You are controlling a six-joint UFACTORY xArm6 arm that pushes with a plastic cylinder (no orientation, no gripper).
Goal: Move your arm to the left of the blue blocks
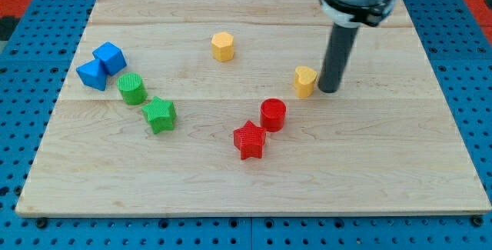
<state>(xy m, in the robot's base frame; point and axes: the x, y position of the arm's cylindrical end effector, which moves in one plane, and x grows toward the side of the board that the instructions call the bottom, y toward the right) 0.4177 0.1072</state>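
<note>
Camera view shows my tip [329, 90], a bare rod with no end effector to clench, just right of a yellow block [305, 81]; the two blue blocks [102, 65] sit at the desk's [369, 173] far left, so I'd best swing across the top, avoiding the other yellow block [223, 47].

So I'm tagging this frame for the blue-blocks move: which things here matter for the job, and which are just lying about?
Part of the job:
my tip, just right of the yellow heart
blue cube
blue block, touching the cube

Just lying about:
yellow heart
yellow hexagon
green cylinder
green star
red cylinder
red star
</note>
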